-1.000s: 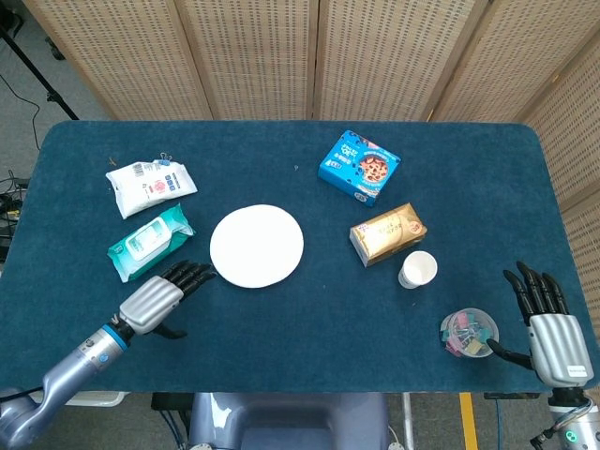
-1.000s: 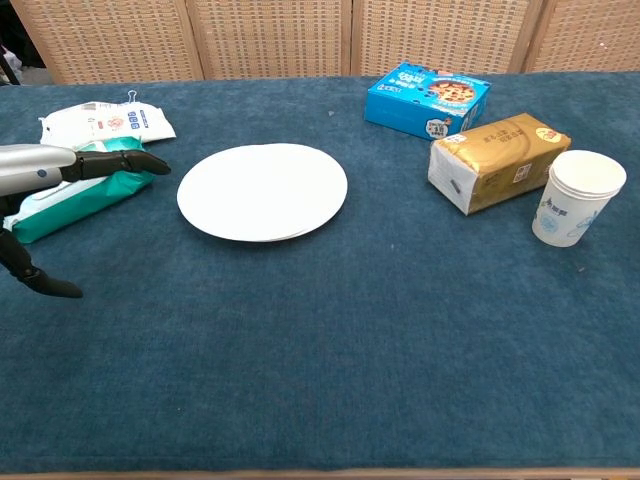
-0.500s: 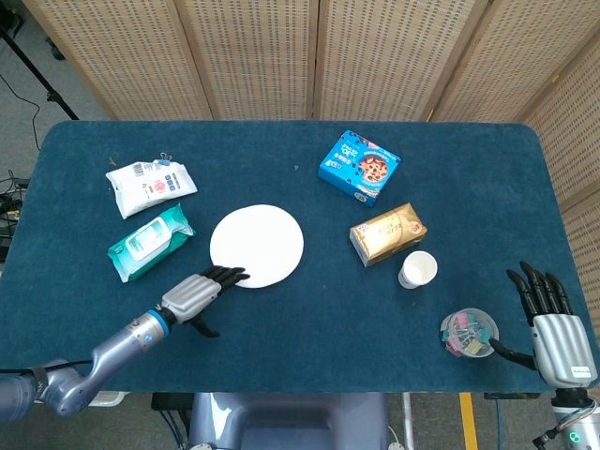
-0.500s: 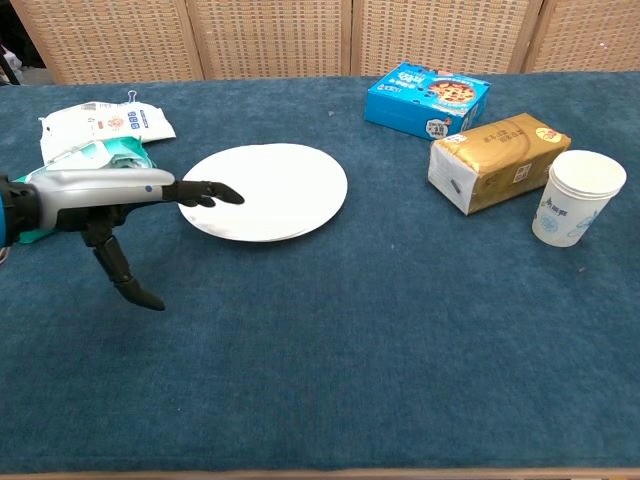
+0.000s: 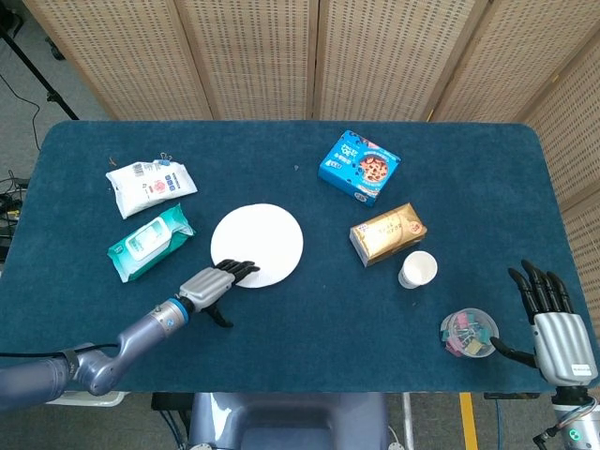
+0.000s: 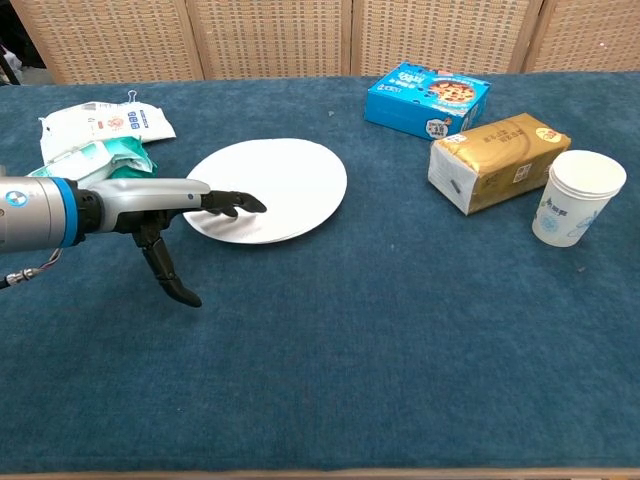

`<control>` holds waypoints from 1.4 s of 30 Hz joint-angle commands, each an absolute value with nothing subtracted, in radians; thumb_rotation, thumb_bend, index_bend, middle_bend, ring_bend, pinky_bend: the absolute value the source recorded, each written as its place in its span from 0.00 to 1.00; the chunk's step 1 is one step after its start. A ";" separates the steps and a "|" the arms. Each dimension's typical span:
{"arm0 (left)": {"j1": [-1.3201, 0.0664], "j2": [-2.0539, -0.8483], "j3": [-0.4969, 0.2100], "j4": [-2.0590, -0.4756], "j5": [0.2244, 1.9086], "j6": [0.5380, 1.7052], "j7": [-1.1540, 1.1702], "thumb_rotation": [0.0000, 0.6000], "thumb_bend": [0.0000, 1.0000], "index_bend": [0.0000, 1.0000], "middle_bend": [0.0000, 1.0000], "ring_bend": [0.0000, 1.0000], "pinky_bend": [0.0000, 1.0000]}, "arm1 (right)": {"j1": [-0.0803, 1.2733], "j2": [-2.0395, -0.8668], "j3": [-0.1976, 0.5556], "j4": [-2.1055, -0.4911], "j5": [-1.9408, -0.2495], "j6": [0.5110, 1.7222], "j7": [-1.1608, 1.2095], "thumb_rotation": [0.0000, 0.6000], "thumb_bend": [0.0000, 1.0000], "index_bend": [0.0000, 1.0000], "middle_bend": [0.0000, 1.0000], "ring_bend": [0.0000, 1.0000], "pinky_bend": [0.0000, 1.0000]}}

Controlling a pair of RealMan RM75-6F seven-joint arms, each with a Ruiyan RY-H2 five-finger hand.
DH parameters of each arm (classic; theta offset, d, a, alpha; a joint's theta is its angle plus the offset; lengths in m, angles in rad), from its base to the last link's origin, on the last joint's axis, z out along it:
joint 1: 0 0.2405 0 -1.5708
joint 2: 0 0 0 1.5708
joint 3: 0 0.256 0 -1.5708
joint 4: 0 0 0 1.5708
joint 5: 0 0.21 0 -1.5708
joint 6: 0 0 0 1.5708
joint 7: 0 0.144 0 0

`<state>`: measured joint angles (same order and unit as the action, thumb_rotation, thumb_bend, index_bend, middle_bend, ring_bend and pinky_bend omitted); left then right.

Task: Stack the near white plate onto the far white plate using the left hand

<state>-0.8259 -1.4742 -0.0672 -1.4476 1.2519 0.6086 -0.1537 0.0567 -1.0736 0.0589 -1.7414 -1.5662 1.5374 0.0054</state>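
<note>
A white plate [image 5: 264, 236] [image 6: 290, 178] lies in the middle of the blue table, and a second rim line shows under its near right edge. My left hand [image 5: 217, 280] [image 6: 172, 201] reaches in from the near left. Its fingers [image 6: 236, 203] lie flat over the plate's near left rim. The thumb points down toward the cloth, apart from the fingers and clear of the plate. My right hand [image 5: 553, 324] is at the near right table edge with its fingers spread and nothing in it; only the head view shows it.
Left of the plate lie a green wipes pack [image 5: 150, 241] [image 6: 90, 160] and a white packet [image 5: 150, 186] [image 6: 105, 122]. On the right are a blue cookie box [image 5: 359, 167] [image 6: 427, 97], a gold packet [image 5: 388, 233] [image 6: 498, 160], a paper cup [image 5: 417, 269] [image 6: 578, 197] and a cup of clips [image 5: 467, 332].
My left hand has swung from beside the wipes pack to the plate, and its fingers now lie on the near left rim. The plate has shifted slightly away. The right hand barely moved.
</note>
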 commanded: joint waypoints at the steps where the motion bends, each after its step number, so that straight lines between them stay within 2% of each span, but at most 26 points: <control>1: -0.841 -1.497 -0.076 -1.423 1.222 0.591 -0.136 1.00 0.00 0.00 0.00 0.00 0.00 | 0.057 -1.072 0.060 -1.741 -1.565 1.537 0.010 1.00 0.00 0.00 0.00 0.00 0.00; 11: -0.842 -1.507 -0.095 -1.433 1.210 0.612 -0.135 1.00 0.00 0.00 0.00 0.00 0.00 | 0.055 -1.068 0.062 -1.739 -1.563 1.541 0.018 1.00 0.00 0.00 0.00 0.00 0.00; 21: -0.807 -1.429 -0.085 -1.486 1.254 0.646 -0.186 1.00 0.00 0.00 0.00 0.00 0.00 | 0.055 -1.071 0.058 -1.741 -1.571 1.541 0.011 1.00 0.00 0.00 0.00 0.00 0.00; 24: -0.781 -1.388 -0.085 -1.514 1.294 0.691 -0.221 1.00 0.00 0.00 0.00 0.00 0.00 | 0.054 -1.070 0.057 -1.744 -1.575 1.543 0.008 1.00 0.00 0.00 0.00 0.00 0.00; 34: -0.618 -1.220 -0.044 -1.598 1.478 1.021 -0.246 1.00 0.00 0.00 0.00 0.00 0.00 | 0.051 -1.071 0.055 -1.746 -1.583 1.551 0.006 1.00 0.00 0.00 0.00 0.00 0.00; 38: -0.513 -1.181 -0.029 -1.596 1.498 1.196 -0.220 1.00 0.00 0.00 0.00 0.00 0.00 | 0.049 -1.071 0.055 -1.749 -1.589 1.558 0.004 1.00 0.00 0.00 0.00 0.00 0.00; 41: -0.368 -1.164 -0.012 -1.567 1.491 1.404 -0.239 1.00 0.00 0.00 0.00 0.00 0.00 | 0.047 -1.080 0.058 -1.740 -1.601 1.574 0.000 1.00 0.00 0.00 0.00 0.00 0.00; 42: -0.348 -1.162 -0.006 -1.559 1.487 1.423 -0.231 1.00 0.00 0.00 0.00 0.00 0.00 | 0.047 -1.083 0.060 -1.737 -1.602 1.577 0.000 1.00 0.00 0.00 0.00 0.00 0.00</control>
